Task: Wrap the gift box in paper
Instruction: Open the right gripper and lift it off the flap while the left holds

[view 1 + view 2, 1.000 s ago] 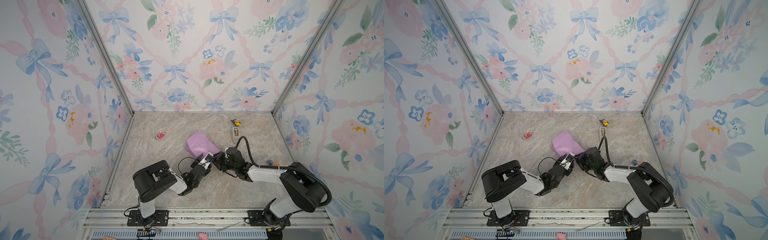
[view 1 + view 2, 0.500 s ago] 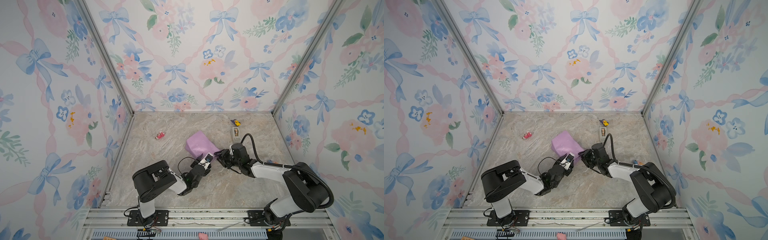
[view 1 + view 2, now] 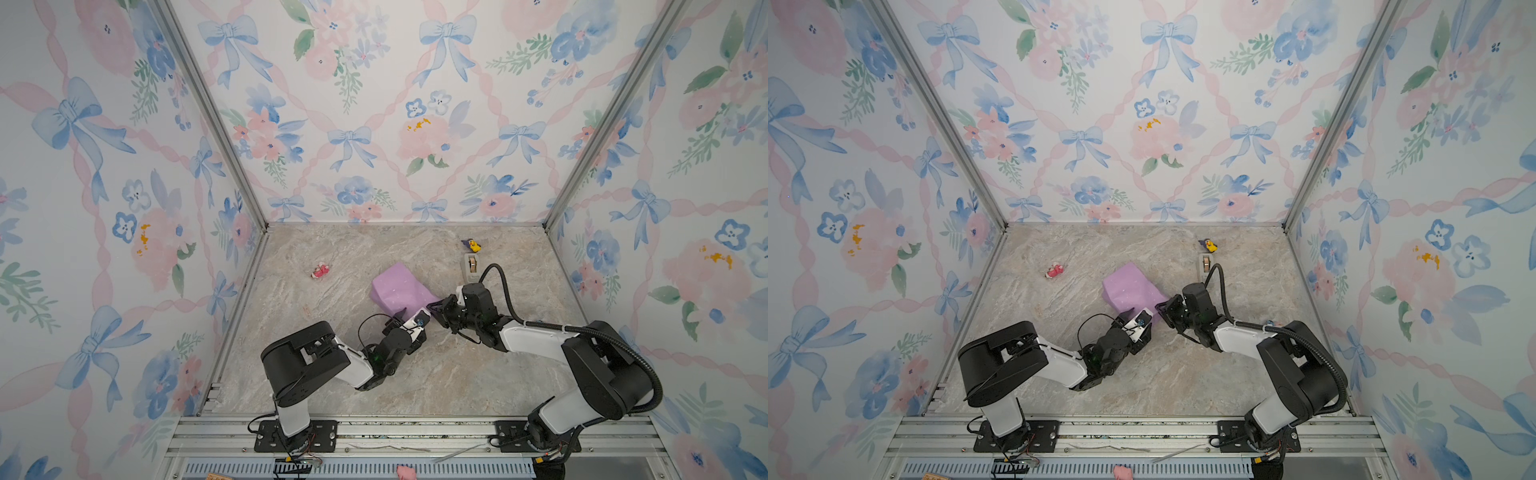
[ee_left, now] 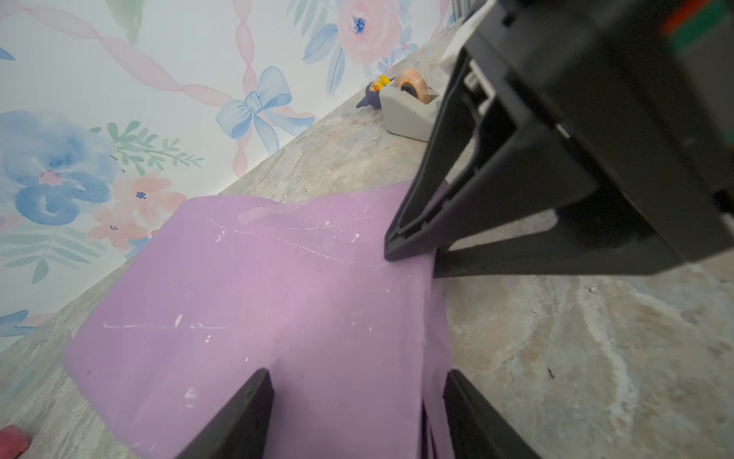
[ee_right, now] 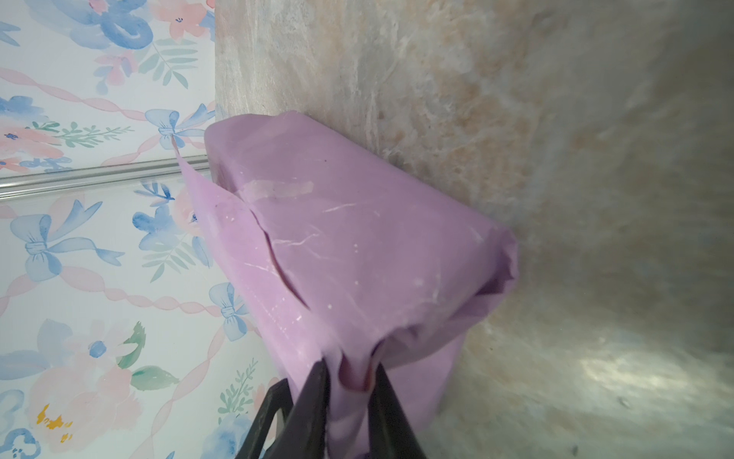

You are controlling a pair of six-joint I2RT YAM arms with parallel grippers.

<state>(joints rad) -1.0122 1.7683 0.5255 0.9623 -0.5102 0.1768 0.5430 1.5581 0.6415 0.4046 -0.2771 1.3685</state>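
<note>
the loose end of the paper (image 3: 398, 291) is pinched in your right gripper (image 5: 349, 377) — your left gripper (image 4: 355, 375), spread wide and empty, is just beside it, the rest running away from both.

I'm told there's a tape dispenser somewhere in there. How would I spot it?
Look at the marble-patterned tabletop, toward its far right corner. Beyond and right of the lilac paper-wrapped parcel stands a small pale-grey wedge-shaped tape dispenser. Its orange-tan roll sets it apart from the tiny purple-and-yellow toy behind it.
</note>
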